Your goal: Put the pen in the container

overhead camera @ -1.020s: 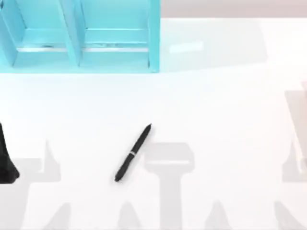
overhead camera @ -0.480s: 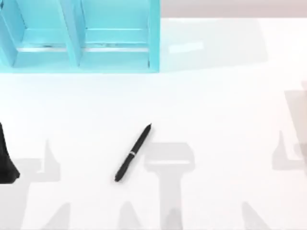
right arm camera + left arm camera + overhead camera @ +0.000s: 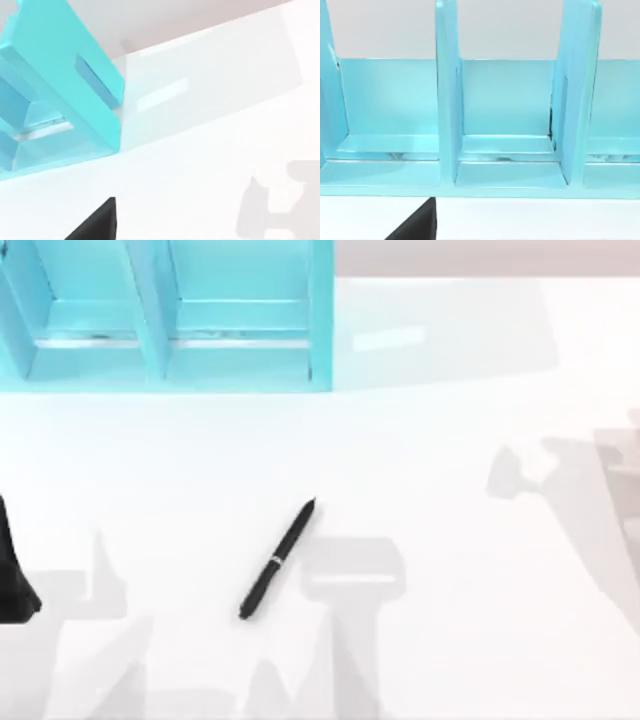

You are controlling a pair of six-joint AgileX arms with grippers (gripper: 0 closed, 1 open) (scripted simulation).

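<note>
The black pen [image 3: 278, 559] lay diagonally on the white table [image 3: 450, 540], well apart from the turquoise divided container [image 3: 170, 320] at the far left. The left arm [image 3: 12, 570] sat at the left edge; I could not tell either gripper's state.

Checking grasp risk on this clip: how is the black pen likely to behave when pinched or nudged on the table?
The pen looks slim and round, lying flat and diagonal on the smooth white table, so a sideways nudge would probably roll it. It appears straight and rigid, so it should not sag when lifted. Its glossy, narrow body may slip or pivot if pinched off-centre; gripping near the silver band seems safest.
</note>
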